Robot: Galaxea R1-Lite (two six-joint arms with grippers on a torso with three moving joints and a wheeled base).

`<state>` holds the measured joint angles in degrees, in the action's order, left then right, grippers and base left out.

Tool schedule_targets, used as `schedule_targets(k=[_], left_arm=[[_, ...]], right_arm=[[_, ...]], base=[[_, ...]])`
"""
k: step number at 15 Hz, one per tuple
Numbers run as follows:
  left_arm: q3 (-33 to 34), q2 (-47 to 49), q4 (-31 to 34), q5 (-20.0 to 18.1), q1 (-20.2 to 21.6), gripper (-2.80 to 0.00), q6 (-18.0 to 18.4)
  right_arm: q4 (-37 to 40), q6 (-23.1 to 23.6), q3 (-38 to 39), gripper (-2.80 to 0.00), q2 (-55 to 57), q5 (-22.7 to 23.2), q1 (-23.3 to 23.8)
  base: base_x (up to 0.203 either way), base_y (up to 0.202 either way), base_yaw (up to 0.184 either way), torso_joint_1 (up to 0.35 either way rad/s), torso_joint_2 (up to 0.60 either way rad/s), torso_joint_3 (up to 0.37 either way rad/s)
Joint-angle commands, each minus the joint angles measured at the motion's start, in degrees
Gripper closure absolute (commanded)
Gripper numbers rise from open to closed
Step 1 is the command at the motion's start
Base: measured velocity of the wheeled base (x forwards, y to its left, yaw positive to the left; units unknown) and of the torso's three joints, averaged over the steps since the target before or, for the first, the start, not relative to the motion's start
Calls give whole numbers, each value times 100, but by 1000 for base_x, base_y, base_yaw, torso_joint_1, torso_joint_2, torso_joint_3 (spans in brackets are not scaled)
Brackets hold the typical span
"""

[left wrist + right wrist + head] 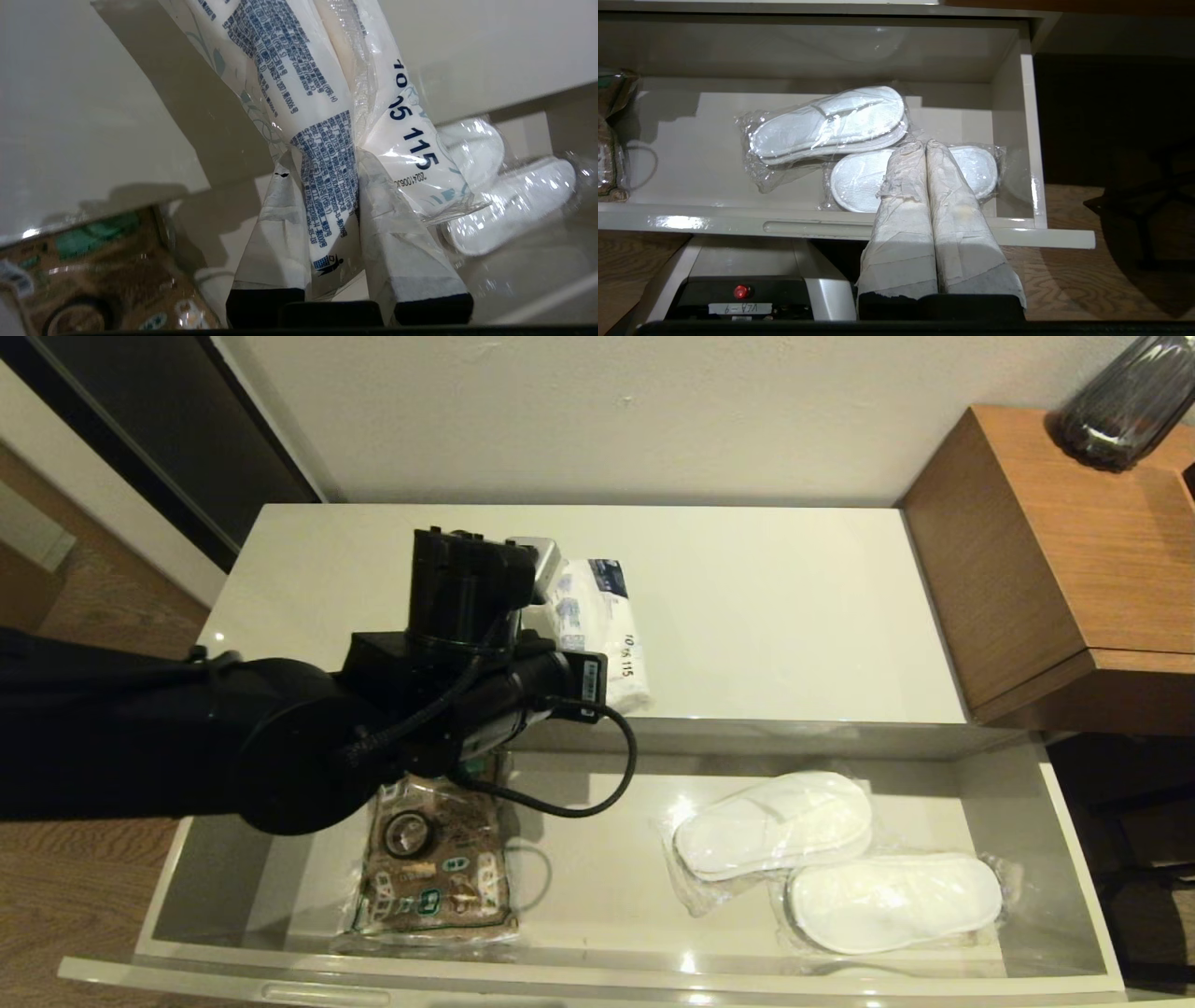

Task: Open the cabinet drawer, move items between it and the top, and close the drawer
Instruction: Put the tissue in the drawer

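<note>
1. The left arm reaches from the left side, over the open cabinet drawer [616,887] and up to the front edge of the top [747,607]
2. The left gripper [327,186] holds the white tissue pack [597,616]; its two taped fingers [280,233] squeeze one end of the pack between them
3. In the head view the pack is over the front part of the top, with one end near the edge over the drawer. It is lifted off the top
4. The right gripper [927,158] is held high over the front of the drawer, near its right end, and its two fingers are pressed together with nothing in them
5. The drawer is pulled all the way out
6. Two packs of white slippers [831,859] in clear wrap lie in the right half of the drawer, touching each other
7. A brown patterned pouch [434,868] lies in the left half, partly hidden under the left arm
8. A black cable [597,775] from the arm loops down over the drawer
9. A brown wooden side table [1055,551] stands just beside the right end of the top, with a dark glass vase [1125,401] on it
</note>
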<state>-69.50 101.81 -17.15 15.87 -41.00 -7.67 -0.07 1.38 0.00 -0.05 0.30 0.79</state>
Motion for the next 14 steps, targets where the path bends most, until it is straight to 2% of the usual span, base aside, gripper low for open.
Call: schedule_targets(k=[1, 5, 8, 10, 14], left_arm=[[531, -982, 288, 11, -143, 0, -125], [2525, -2142, 628, 16, -280, 0, -513], [3811, -2487, 639, 7, -207, 0, -832], [4123, -2423, 627, -21, -175, 0, -1015], [4075, -1667, 378, -159, -172, 0, -1196]], right_arm=[[-1, 3, 0, 0, 5, 5, 0], [-1, 3, 0, 0, 5, 5, 0], [-1, 3, 0, 0, 5, 5, 0], [-1, 3, 0, 0, 5, 5, 0], [-1, 3, 0, 0, 5, 5, 0]], base=[[0, 0, 0, 0, 0, 0], [0, 0, 0, 0, 0, 0], [0, 0, 0, 0, 0, 0], [0, 0, 0, 0, 0, 0], [0, 0, 0, 0, 0, 0]])
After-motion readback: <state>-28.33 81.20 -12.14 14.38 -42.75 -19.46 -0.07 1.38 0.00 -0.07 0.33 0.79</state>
